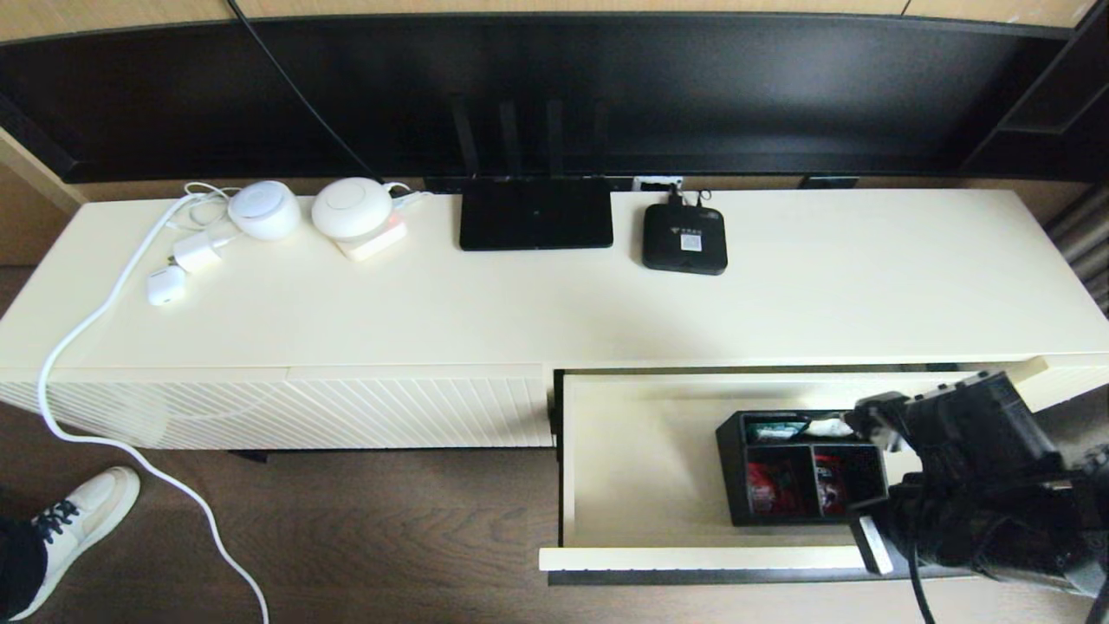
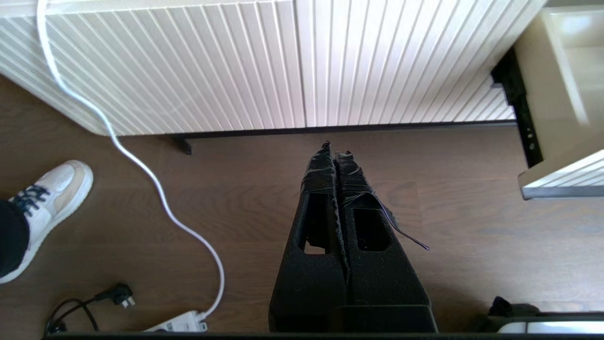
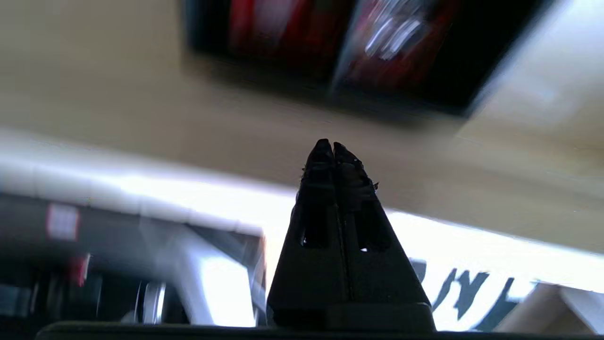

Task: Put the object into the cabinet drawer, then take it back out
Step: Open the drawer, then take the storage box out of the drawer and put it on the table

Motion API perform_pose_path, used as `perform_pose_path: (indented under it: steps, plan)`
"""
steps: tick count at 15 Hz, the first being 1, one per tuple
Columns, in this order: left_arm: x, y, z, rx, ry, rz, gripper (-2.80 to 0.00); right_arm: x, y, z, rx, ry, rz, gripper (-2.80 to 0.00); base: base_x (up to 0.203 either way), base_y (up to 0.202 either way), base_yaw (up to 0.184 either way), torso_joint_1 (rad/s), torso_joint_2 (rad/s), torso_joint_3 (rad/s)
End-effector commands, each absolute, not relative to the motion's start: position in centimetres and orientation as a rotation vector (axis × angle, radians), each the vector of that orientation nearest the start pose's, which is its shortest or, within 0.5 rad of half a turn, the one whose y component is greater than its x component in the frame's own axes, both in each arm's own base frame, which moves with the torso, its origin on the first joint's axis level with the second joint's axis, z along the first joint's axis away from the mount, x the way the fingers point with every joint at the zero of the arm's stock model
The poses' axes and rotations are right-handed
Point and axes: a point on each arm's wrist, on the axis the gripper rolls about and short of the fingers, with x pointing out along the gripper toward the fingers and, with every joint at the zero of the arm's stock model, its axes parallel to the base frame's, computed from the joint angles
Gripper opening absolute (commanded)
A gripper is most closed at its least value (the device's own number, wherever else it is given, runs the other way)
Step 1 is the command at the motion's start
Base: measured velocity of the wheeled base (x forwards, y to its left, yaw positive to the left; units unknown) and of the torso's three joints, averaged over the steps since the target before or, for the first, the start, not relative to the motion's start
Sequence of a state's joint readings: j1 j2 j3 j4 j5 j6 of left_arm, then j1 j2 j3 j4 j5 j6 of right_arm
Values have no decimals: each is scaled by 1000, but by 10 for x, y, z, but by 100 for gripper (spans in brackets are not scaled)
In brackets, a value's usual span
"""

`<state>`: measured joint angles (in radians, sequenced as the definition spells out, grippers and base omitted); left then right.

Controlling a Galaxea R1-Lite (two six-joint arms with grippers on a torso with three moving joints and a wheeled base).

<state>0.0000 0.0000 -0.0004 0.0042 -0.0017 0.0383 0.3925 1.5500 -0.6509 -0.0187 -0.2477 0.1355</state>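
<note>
The black organizer box (image 1: pixel 806 468), holding red, white and teal items in three compartments, sits around the middle of the open cream drawer (image 1: pixel 641 459). In the right wrist view the box (image 3: pixel 401 52) is blurred and lies beyond the fingertips. My right arm (image 1: pixel 979 485) reaches over the drawer's right front corner. My right gripper (image 3: pixel 332 146) is shut and empty above the drawer floor, just past the front edge and short of the box. My left gripper (image 2: pixel 335 148) is shut and empty, low over the wooden floor before the cabinet; it is out of the head view.
On the cabinet top stand a flat black router (image 1: pixel 535 213), a small black set-top box (image 1: pixel 684 238) and two round white devices (image 1: pixel 264 210). A white cable (image 1: pixel 87 329) runs down to a power strip (image 2: pixel 179 323). A person's shoe (image 1: pixel 78 520) is near the diagonal-ribbed panel (image 1: pixel 277 412).
</note>
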Motion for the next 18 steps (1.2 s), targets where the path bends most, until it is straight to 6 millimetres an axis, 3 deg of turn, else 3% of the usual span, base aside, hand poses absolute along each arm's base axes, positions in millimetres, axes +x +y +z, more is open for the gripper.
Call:
perform_pose_path:
  steps: [1,4,6,7,8,12,18]
  plan:
    - [-23,0,75,38,5,-2,-280,213,79,145,-127,776,59,-280,0,0,0,0,0,0]
    - [-23,0,75,38,4,-2,-280,217,68,155,-83,746,9,-280,0,0,0,0,0,0]
    - [-23,0,75,38,5,-2,-280,217,66,151,-43,805,-26,-280,0,0,0,0,0,0]
    - [-23,0,75,38,4,-2,-280,216,66,148,-29,850,-38,-149,0,0,0,0,0,0]
    - [-23,0,75,38,4,-2,-280,217,66,149,8,870,-39,0,0,0,0,0,0,0]
    - [-23,0,75,38,5,-2,-280,217,69,153,96,928,-31,0,0,0,0,0,0,0]
    - [-23,0,75,38,6,-2,-280,235,77,124,133,1052,-44,0,0,0,0,0,0,0]
